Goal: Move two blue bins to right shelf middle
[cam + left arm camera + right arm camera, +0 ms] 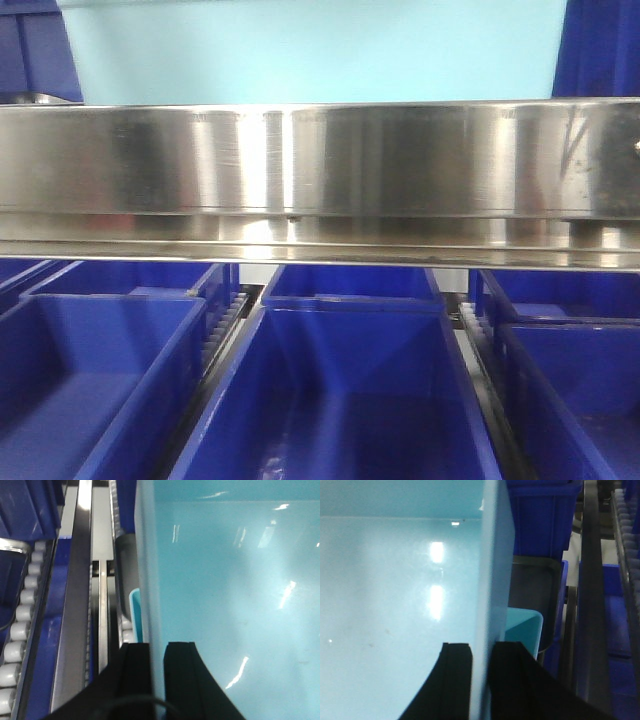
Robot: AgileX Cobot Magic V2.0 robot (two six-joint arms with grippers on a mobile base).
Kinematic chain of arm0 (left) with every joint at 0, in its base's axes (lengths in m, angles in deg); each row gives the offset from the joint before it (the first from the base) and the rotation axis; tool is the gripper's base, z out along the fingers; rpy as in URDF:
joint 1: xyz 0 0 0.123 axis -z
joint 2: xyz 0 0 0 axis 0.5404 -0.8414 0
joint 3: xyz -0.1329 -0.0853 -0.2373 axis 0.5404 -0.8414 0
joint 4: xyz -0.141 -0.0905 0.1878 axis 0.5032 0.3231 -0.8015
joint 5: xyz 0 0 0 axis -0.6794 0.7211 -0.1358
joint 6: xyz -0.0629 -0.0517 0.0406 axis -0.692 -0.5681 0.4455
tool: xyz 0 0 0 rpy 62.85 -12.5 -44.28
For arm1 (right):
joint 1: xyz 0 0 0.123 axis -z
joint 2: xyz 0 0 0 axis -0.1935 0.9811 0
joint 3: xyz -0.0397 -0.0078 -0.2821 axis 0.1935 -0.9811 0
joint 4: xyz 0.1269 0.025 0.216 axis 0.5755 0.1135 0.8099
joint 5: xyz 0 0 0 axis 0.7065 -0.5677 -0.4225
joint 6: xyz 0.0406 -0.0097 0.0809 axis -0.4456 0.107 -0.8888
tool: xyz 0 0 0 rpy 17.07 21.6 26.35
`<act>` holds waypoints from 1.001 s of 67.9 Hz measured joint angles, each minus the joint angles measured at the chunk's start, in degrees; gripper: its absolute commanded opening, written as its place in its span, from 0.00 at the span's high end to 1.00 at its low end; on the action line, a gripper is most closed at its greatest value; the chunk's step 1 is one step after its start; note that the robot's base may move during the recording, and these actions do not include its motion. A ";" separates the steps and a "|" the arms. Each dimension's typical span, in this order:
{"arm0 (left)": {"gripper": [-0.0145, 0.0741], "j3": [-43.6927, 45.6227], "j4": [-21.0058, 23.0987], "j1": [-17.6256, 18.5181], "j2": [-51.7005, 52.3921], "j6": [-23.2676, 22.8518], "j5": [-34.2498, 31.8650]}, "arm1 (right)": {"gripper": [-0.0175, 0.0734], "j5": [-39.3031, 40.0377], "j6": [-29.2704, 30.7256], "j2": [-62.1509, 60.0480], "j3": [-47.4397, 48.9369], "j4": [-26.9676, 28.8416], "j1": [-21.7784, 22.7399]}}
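Light blue bin: the light blue bin [320,50] is up at the top of the front view, above the shiny steel rail [320,170]. It is held by its two side walls.
Inside the light blue bin: the wrist views show only its smooth floor and walls [225,580] [395,605], with bright spots of light on them.
Left gripper: the left gripper [157,650] pinches one side wall. One black finger [182,680] is inside the bin and the other is outside.
Right gripper: the right gripper [481,647] pinches the other side wall the same way, with one black finger [456,680] inside and one outside.
Lip: a small light blue lip [522,630] sticks out just beside the wall by the right gripper.
Bins below the rail: the left dark blue bin [90,380], the middle dark blue bin [330,400] and the right dark blue bin [570,390] sit side by side under the rail.
Inside the dark bins: only their own blue floors show.
More bins: another dark blue bin [540,515] stands near the held bin in the right wrist view.
Rollers: white rollers [20,630] run in a row along the track at the edge of the left wrist view.
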 measured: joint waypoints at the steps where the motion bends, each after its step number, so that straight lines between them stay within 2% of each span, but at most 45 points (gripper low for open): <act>1: 0.96 -0.18 0.13 0.00 0.00 0.00 0.00 | 0.98 0.00 0.00 0.15 0.00 0.12 0.00; 26: 0.96 -0.88 1.92 0.00 -3.03 -0.12 1.67 | 0.98 -3.86 0.12 0.86 -0.09 -1.26 0.00; 31: 0.93 -0.88 1.92 0.00 -3.03 -0.12 2.81 | 0.96 -4.91 0.12 1.38 -0.09 -1.26 0.00; 37: 0.82 -1.08 1.92 0.00 -3.12 -0.23 3.95 | 0.82 -6.15 0.12 1.94 0.01 -1.26 0.00; 41: 0.70 -1.19 1.92 0.00 -3.12 -0.23 4.36 | 0.67 -6.64 0.12 2.03 0.01 -0.97 0.00; 47: 0.47 -1.19 1.92 0.00 -3.15 0.00 5.08 | 0.40 -7.44 0.12 2.08 0.01 -0.41 0.00; 53: 0.26 -1.19 1.92 0.00 -3.15 0.00 5.46 | 0.21 -7.80 0.12 2.08 0.01 -0.41 0.00; 55: 0.21 -1.19 1.92 0.00 -3.15 0.00 5.59 | 0.17 -7.93 0.12 2.08 0.01 -0.41 0.00; 59: 0.14 -1.19 1.92 0.00 -3.15 0.00 6.07 | 0.18 -8.05 0.12 2.08 0.01 -0.41 0.00; 68: 0.16 -1.19 1.52 0.00 -2.78 0.00 7.31 | 0.19 -8.52 0.12 0.84 0.01 -0.41 0.00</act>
